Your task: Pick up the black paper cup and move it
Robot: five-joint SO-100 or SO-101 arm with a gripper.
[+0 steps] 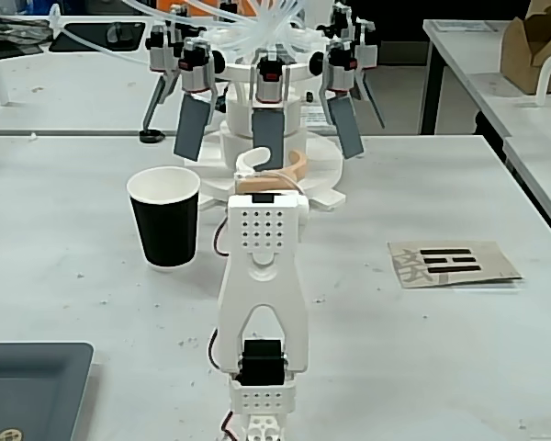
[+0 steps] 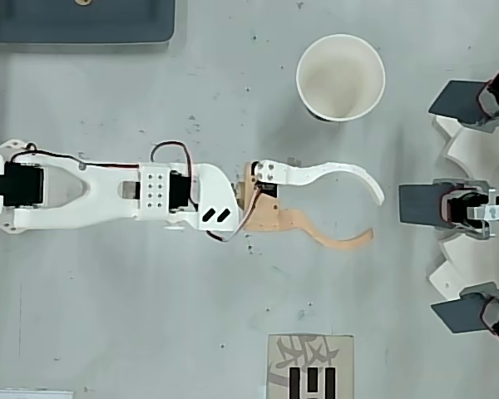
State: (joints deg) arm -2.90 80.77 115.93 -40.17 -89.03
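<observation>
The white robot arm's two curved fingers (image 2: 373, 216), one white and one tan, are spread wide and hold nothing, while the small black paper cup (image 2: 340, 76) with its white inside stands upright on the grey desk (image 2: 150, 316), off to one side.

In the overhead view, cup (image 2: 341, 76) stands above pincer (image 2: 373, 215).

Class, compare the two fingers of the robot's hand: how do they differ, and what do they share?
The upper finger in the overhead view is white; the lower finger is tan. The white one reaches farther toward the paddles; the tan one ends shorter. Both are thin, curve inward at the tip, and stand spread apart, touching nothing.
</observation>
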